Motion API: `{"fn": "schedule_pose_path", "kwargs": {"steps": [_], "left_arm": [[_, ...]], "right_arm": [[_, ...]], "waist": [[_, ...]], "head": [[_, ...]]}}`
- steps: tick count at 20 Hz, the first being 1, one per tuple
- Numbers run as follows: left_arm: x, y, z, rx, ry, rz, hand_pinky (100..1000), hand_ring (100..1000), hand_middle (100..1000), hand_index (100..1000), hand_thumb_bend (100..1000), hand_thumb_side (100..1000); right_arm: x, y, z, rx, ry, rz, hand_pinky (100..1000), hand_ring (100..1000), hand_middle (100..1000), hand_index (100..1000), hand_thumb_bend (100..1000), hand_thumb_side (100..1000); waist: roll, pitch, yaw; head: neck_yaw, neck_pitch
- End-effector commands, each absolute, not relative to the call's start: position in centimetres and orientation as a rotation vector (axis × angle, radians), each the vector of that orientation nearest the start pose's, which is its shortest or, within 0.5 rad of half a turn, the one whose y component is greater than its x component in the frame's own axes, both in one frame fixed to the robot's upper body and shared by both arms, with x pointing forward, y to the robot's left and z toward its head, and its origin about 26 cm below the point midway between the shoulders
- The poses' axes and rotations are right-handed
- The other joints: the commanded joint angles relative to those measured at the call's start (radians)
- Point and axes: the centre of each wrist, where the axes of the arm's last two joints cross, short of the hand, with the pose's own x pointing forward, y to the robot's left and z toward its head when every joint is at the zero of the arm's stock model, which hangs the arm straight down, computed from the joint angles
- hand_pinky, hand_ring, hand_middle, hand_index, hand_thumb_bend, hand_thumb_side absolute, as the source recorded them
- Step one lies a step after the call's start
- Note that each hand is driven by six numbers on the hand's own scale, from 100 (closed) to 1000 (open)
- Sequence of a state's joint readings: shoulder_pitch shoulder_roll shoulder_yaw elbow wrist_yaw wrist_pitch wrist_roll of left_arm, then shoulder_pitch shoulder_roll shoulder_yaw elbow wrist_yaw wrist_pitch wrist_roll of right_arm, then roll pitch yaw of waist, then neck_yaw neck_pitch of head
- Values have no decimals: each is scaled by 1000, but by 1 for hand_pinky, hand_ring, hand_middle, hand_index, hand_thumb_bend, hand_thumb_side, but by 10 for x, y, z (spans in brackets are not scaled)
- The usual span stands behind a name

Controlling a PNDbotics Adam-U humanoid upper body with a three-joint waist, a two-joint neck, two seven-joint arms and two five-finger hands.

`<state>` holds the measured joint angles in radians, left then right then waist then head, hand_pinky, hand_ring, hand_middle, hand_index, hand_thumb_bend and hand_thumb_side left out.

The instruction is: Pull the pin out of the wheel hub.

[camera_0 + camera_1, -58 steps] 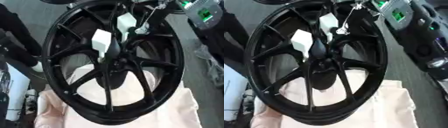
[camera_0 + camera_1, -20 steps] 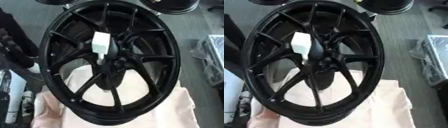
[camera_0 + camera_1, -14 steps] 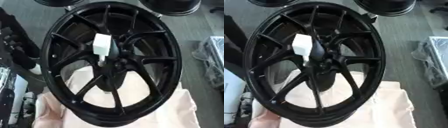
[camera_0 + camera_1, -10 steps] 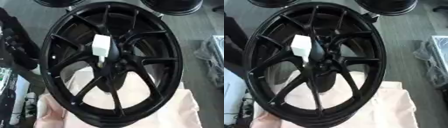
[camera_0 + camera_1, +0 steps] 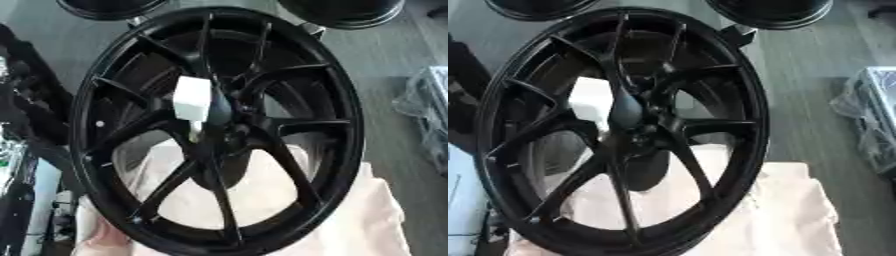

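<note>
Pin [image 5: 192, 100], white-headed, sits in the black wheel hub [image 5: 219, 125] on pale cloth [image 5: 367, 220]; no fingers on it.

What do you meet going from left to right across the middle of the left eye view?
Dark clutter at the left edge → the black wheel's left rim → the white block on the hub → the wheel's right rim → grey floor → a clear plastic-wrapped bundle at the right edge. My left hand shows at the left edge.
</note>
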<state>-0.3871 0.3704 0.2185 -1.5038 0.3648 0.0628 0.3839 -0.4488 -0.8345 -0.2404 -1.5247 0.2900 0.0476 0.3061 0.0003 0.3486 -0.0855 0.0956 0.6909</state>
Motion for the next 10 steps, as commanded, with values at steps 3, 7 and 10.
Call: {"fn": "schedule_pose_path", "kwargs": {"steps": [3, 7, 10], "left_arm": [[360, 361, 152, 328, -1891, 448, 643, 740, 692, 692, 329, 741], [361, 358, 151, 319, -1888, 436, 642, 740, 693, 693, 330, 740], [362, 355, 150, 309, -1885, 425, 642, 740, 693, 693, 330, 740]], "right_arm": [[316, -456, 252, -1061, -1656, 695, 890, 865, 851, 906, 100, 908], [297, -460, 233, -1071, -1670, 608, 891, 856, 853, 911, 100, 864], [281, -461, 225, -1073, -1689, 551, 889, 848, 849, 907, 100, 773]], "waist": [[0, -17, 8], [-1, -22, 23], [-2, -27, 35]], "head": [[-9, -14], [-20, -6], [-30, 1]]}}
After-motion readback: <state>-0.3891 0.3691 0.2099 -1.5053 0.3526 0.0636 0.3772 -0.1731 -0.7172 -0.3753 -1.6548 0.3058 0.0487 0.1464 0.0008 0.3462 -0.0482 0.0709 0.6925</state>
